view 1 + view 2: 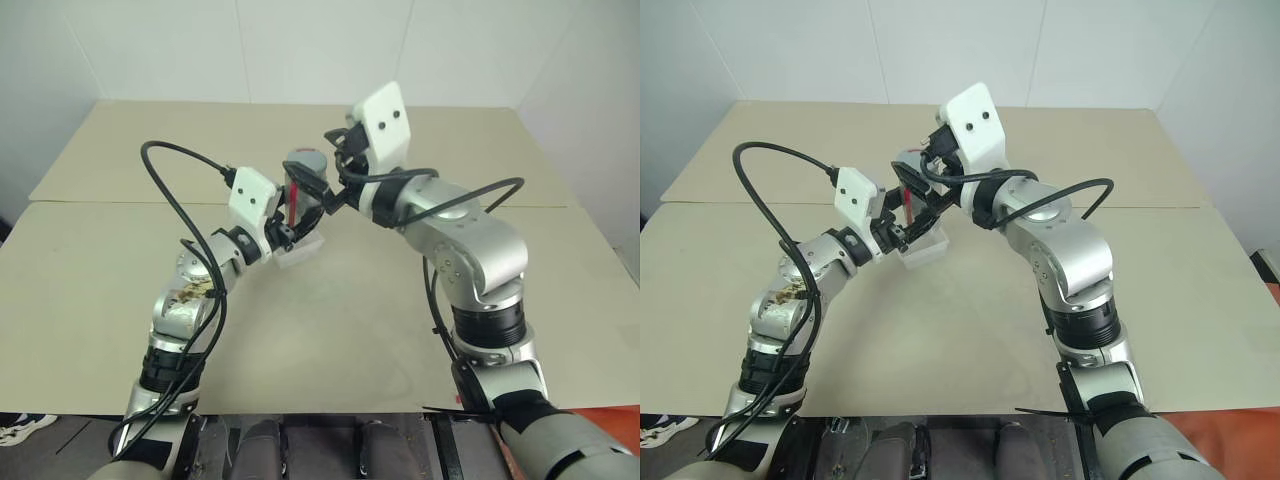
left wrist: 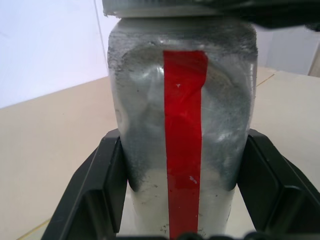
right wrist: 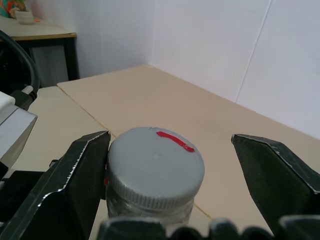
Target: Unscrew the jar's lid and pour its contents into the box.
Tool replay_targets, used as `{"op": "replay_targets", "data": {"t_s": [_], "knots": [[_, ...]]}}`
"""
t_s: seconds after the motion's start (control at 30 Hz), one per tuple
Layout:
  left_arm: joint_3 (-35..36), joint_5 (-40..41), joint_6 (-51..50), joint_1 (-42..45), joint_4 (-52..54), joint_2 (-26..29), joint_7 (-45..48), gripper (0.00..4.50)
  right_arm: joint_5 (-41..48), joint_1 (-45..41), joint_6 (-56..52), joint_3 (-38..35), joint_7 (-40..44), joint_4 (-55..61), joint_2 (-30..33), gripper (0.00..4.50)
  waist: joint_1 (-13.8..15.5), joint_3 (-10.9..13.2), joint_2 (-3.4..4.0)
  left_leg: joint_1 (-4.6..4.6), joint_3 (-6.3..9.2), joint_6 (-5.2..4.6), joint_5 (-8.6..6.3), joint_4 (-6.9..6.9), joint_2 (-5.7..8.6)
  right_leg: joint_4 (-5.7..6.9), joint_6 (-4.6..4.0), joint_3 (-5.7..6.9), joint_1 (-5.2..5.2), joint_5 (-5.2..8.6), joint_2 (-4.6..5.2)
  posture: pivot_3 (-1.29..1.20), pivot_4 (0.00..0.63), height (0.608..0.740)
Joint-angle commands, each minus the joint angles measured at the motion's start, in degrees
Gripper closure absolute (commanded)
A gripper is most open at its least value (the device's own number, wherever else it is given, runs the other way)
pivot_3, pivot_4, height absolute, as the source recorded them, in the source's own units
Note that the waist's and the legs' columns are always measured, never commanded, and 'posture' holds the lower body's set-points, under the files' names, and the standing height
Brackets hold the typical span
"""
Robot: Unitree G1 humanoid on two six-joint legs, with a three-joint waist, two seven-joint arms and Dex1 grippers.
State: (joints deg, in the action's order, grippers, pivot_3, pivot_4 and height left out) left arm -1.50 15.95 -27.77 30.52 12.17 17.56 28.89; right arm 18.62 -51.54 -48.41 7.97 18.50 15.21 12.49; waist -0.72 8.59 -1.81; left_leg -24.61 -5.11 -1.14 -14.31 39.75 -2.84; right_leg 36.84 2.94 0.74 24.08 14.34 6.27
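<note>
Jar (image 2: 180, 145) is held upright above the middle of the worktop (image 1: 100, 290), well clear of every edge, by the left gripper (image 2: 181, 200), whose two black fingers (image 2: 102, 190) are closed against the lower part of the silvery-grey body on either side. A red stripe is seen running down the jar's side, and the wall around it looks dented and smeared with grey. The lid (image 3: 156, 167), a grey ribbed cap with a short red mark on top, is still seated on the jar. The right gripper (image 3: 170, 170) is placed around the lid with its jaws spread wide: one finger lies just beside the lid's rim, perhaps touching it, while the other stands well apart from it, so nothing is gripped. The box (image 1: 923, 250), of whitish clear plastic, is seen on the worktop directly below the jar, partly hidden by the left gripper. Whether the jar's base touches the box cannot be told.
</note>
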Motion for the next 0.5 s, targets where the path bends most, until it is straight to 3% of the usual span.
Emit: {"op": "replay_targets", "data": {"t_s": [0.03, 0.5], "knots": [[-0.2, 0.3, 0.4, 0.3, 3.1, -0.2, -0.4, 1.76, -1.2, -2.0, 1.9, -0.7, -0.4, 0.5, -0.4, 0.04, 0.0, 0.0, 0.0, 0.0, 0.0, 0.0, 0.0, 0.0, 0.0, 0.0, 0.0, 0.0, 0.0, 0.0, 0.0, 0.0, 0.15, 0.74], [0.8, 0.5, -0.7, 0.4, 3.2, 0.9, -0.5, 1.76, -1.7, 0.2, 0.7, -2.8, -0.3, 2.3, 1.3, 0.04, 0.0, 0.0, 0.0, 0.0, 0.01, 0.0, 0.0, 0.0, 0.0, 0.0, 0.0, 0.0, 0.0, 0.0, 0.0, 0.0, 0.15, 0.74]]}}
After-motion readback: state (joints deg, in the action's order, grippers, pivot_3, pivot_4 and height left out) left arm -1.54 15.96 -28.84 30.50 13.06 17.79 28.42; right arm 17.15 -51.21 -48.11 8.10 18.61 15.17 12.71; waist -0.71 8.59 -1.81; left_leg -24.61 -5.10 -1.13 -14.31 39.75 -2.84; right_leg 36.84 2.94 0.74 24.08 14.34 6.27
